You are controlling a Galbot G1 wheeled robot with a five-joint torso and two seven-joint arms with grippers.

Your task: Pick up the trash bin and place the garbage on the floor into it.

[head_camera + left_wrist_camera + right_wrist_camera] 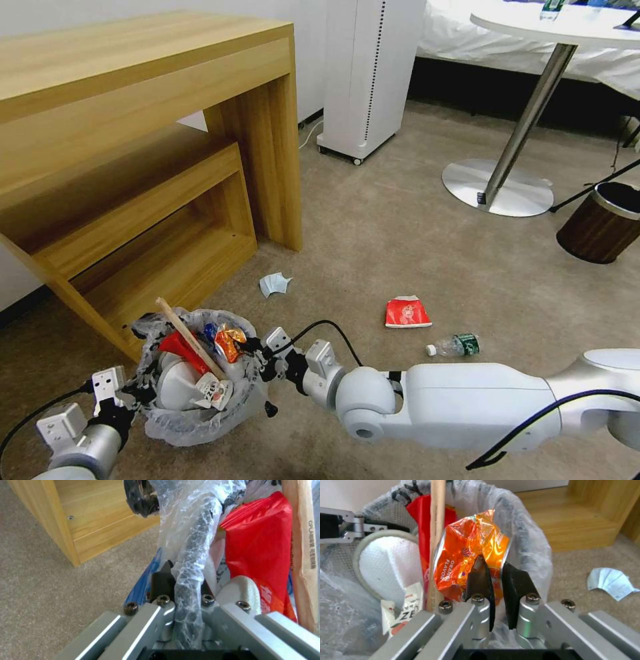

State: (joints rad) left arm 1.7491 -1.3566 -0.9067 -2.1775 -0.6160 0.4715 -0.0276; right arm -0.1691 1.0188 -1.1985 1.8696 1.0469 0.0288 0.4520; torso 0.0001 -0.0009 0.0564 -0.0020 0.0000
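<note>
**Orange packet at the bin mouth, three pieces left on the carpet**

Mid-task, at the drop-in step. Left end effector point(186, 590) clamped on the rim of the trash bin point(200, 413), bag plastic pinched between the fingers, bin held just beside the low shelf of the wooden bench point(133, 133) and tilted toward the robot. Right end effector point(496, 580) over the near rim, fingers slightly apart with the orange packet point(470, 555) between them; hard to say whether gripped or just let go. Packet resting atop the pile, against the wooden stick point(436, 530). Already inside: white slipper point(386, 562), red wrapper point(260, 542), a small printed sachet point(406, 605).

Still on the floor point(400, 233): pale blue mask point(275, 283) near the bench leg, red-white carton point(407, 312) farther right, clear bottle point(455, 345) just beside the right forearm.

Likely next: full release of the packet, then a straight lift clear of the rim before any sideways travel, since stick and bag folds stand proud and could snag.

Bench frame tight on the bin's left and far side; little room there. Open carpet to the right toward the leftover litter. Brown bin point(603, 223) and round table base point(497, 187) well apart.
</note>
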